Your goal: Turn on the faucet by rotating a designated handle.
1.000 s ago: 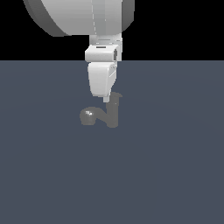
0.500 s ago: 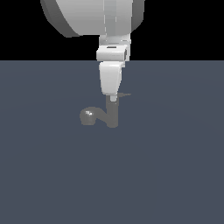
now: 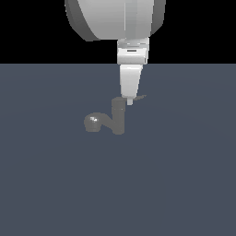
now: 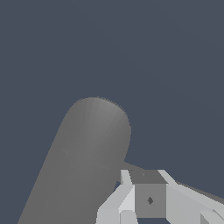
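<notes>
The white tapered tool (image 3: 130, 100) hangs at the exterior view's centre, its tip at the thin grey lever handle (image 3: 139, 97) atop the dull-grey metallic faucet (image 3: 118, 116); whether it grips anything cannot be told.

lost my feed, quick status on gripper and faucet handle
Gripper down at the handle, jaw state unclear. Faucet upright. Nothing in the way.

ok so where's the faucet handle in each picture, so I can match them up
Exterior view: the handle is the thin blade sticking out toward that view's right from the top of the faucet, partly behind the gripper.
Wrist view: only a dark strip of the handle shows beside the gripper, next to the big grey cylinder.
Shared landmark: the gripper's pale fingertips at the handle.
</notes>
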Tool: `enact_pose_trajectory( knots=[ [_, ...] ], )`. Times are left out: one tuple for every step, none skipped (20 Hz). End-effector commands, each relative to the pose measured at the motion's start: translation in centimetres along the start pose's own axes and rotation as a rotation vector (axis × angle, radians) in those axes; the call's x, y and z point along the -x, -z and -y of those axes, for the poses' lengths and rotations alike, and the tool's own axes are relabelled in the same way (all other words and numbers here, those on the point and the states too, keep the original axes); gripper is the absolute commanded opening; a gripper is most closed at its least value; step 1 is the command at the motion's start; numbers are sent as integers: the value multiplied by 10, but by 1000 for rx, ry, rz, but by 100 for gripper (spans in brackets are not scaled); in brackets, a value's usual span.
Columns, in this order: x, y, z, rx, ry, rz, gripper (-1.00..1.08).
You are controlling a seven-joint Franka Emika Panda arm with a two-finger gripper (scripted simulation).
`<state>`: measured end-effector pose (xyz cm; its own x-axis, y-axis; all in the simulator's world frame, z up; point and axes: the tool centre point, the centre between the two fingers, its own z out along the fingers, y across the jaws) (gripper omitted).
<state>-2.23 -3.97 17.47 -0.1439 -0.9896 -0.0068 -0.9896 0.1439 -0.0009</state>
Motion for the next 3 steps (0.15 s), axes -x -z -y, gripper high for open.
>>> enact_pose_trajectory(
  knots=[
    [-31,-1,6,0,-41,-6,-100],
    [-35,-1,7,1,-43,-7,-100],
    [-35,-1,7,1,-43,-7,-100]
  ],
)
